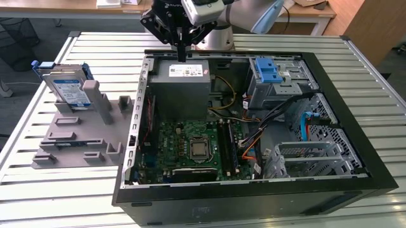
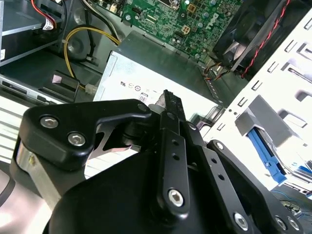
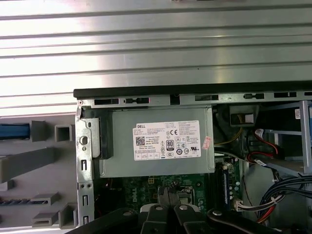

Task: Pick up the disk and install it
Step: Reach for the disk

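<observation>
The disk, silver with a blue-and-white label and a blue carrier frame, stands upright in a grey fixture on the exterior view's left, outside the computer case. My gripper hangs over the case's far edge, just above the grey power-supply box, well to the right of the disk. Its black fingers are pressed together with nothing between them. In the first wrist view the fingertips sit over the motherboard edge below the power-supply box, and a blue edge of the disk shows in the fixture.
The open black computer case lies on a slatted metal table. Inside are the motherboard, loose cables, a blue latch on a metal cage and a silver drive cage on the exterior view's right.
</observation>
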`<state>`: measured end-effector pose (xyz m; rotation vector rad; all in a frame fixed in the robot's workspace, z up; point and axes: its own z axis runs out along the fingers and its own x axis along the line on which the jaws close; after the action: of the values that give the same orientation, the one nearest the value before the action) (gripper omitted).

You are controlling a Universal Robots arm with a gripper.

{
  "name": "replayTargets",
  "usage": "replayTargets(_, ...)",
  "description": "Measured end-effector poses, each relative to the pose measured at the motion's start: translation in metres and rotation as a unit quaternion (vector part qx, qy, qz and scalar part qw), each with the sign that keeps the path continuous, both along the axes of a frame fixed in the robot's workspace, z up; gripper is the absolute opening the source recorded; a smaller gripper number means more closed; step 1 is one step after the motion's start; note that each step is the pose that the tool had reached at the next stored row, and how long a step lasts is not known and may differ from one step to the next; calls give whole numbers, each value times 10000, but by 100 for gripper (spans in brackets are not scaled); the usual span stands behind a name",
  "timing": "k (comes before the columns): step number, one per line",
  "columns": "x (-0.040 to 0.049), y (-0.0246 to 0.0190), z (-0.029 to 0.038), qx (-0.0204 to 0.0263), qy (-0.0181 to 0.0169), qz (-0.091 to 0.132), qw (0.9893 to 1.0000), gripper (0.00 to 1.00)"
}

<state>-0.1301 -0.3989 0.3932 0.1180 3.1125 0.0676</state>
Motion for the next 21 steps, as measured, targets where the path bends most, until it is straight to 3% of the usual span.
replayTargets(21, -46, 0, -5, 0, 0, 0, 10000, 11)
